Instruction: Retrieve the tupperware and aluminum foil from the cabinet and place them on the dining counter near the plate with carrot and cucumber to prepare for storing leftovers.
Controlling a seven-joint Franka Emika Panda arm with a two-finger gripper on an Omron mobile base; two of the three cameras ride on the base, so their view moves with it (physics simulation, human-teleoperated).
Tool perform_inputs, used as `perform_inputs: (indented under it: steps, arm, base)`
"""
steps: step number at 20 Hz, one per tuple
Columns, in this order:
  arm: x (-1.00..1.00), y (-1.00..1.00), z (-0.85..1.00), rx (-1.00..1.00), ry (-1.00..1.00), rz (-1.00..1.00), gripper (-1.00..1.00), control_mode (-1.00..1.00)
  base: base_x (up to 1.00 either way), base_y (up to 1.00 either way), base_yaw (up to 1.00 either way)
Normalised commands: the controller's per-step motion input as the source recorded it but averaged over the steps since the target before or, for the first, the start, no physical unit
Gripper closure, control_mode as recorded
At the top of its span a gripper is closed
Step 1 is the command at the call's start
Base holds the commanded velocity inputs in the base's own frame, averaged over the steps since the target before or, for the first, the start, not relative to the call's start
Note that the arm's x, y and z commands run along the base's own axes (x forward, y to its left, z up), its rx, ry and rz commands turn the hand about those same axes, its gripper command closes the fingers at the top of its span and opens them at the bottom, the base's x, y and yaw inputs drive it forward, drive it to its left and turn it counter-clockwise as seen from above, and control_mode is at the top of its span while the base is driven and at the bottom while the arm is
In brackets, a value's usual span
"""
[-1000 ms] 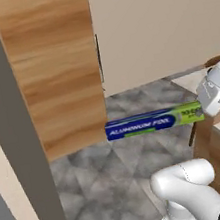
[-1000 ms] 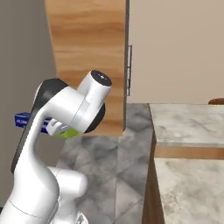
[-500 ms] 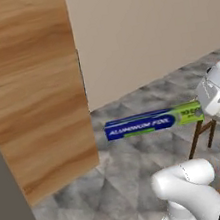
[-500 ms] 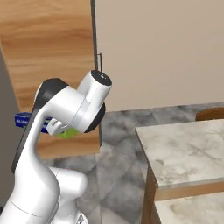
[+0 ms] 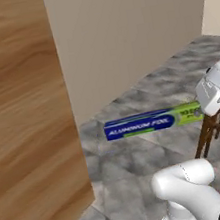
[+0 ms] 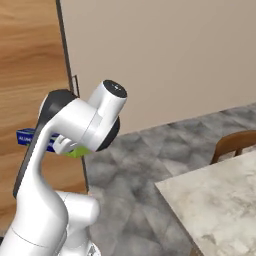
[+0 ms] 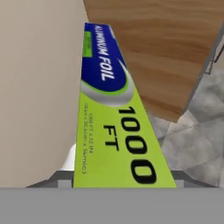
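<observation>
The claw grips the foil by its lime end, its fingertips hidden under the box in the hand view. The foil hangs level above the floor, beside the cupboard. The counter corner is in view. Since earlier, the views have swung; the cupboard fills more frame.

We read "ALUMINUM FOIL" in white on the blue part of the aluminum foil box, big black "1000 FT" on its lime-green end, smaller "1000 FT x 12 IN" beside that; remaining fine print is unreadable.
</observation>
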Motion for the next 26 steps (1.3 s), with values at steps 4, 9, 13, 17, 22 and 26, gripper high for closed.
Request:
perform_inputs:
  steps: [4,9,13,17,22,26]
  arm:
    - [0.0,0.0,0.0,0.0,0.0,0.0,1.0,1.0]
    - [0.0,0.0,0.0,0.0,0.0,0.0,1.0,1.0]
    - [0.0,0.0,0.0,0.0,0.0,0.0,1.0,1.0]
    - [0.0,0.0,0.0,0.0,0.0,0.0,1.0,1.0]
    - [0.0,0.0,0.0,0.0,0.0,0.0,1.0,1.0]
    - [0.0,0.0,0.0,0.0,0.0,0.0,1.0,1.0]
  base:
    - [1.0,0.04,-0.47]
    - [1.0,0.0,-0.5]
    - [1.0,0.0,-0.51]
    - [1.0,0.18,-0.51]
    - [1.0,0.3,-0.48]
    - [1.0,0.62,-0.34]
